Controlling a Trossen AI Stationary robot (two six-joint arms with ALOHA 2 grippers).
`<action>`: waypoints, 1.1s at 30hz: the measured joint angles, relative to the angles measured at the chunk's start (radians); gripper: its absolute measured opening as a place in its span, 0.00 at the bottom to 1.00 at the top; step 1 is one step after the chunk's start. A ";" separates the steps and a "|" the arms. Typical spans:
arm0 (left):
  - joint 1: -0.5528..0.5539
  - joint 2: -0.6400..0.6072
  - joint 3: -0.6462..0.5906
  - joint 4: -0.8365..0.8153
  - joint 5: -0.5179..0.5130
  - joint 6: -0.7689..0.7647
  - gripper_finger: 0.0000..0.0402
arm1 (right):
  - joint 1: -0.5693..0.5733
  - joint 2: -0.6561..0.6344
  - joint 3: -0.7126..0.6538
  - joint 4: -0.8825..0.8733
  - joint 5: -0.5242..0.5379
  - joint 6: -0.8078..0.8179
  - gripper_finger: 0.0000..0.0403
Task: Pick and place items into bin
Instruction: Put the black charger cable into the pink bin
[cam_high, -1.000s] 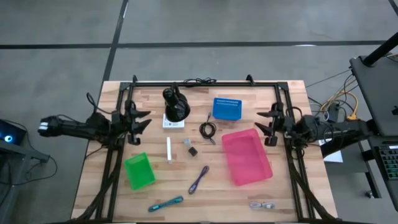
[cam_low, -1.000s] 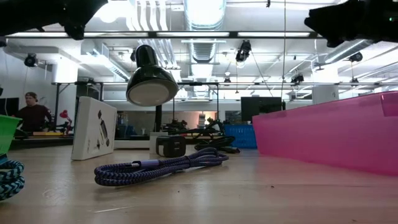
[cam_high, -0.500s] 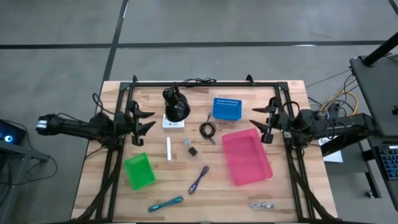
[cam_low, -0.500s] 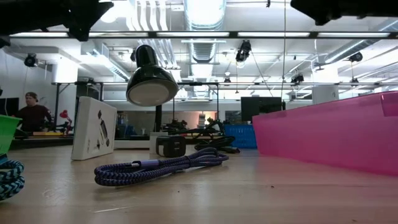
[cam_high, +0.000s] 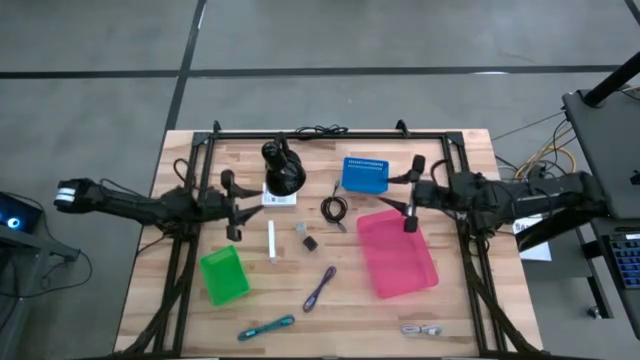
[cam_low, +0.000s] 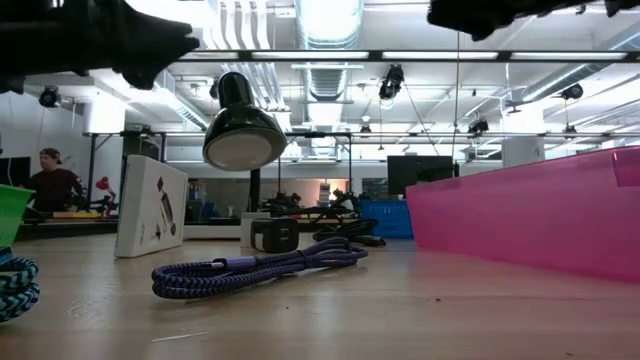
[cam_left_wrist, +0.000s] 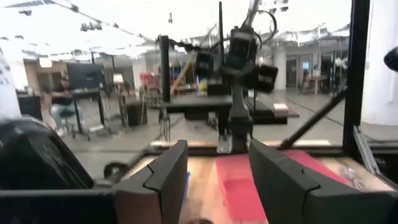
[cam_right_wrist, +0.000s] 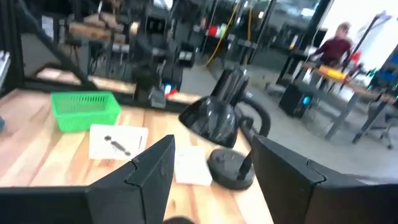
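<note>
Overhead, the left gripper (cam_high: 236, 191) hangs with its fingers spread and nothing between them, above the table's (cam_high: 150, 280) left part, just beside the white card (cam_high: 279, 197) and the black desk lamp (cam_high: 282, 167). The right gripper (cam_high: 409, 201) is likewise spread and empty, over the far edge of the pink bin (cam_high: 397, 251), with the blue basket (cam_high: 365, 175) close by toward the back rail.

Between the two grippers the middle of the table holds the loose items: the black coiled cable (cam_high: 333, 209) near the pink bin's far left corner, the white stick (cam_high: 271, 241), the silver piece (cam_high: 299, 227) and the tiny dark block (cam_high: 310, 242) just beside each other. Nearer the front edge lie the purple cable (cam_high: 319, 288) and the teal cable (cam_high: 266, 327), well apart from either gripper. A small silver-grey piece (cam_high: 421, 328) sits by the front right corner. The green basket (cam_high: 223, 274) stands near the left edge.

Bare wood shows along the front edge between the teal cable and the grey piece, and between the green basket and the purple cable.
</note>
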 joint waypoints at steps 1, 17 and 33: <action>0.000 -0.003 -0.002 0.014 0.001 0.014 0.39 | 0.000 0.021 0.031 -0.027 0.000 -0.003 0.50; 0.001 -0.012 -0.010 0.046 0.004 0.058 0.39 | 0.000 0.260 0.290 -0.239 -0.004 -0.056 0.50; 0.001 -0.010 -0.010 0.042 0.005 0.062 0.39 | 0.000 0.530 0.438 -0.327 0.010 -0.173 0.50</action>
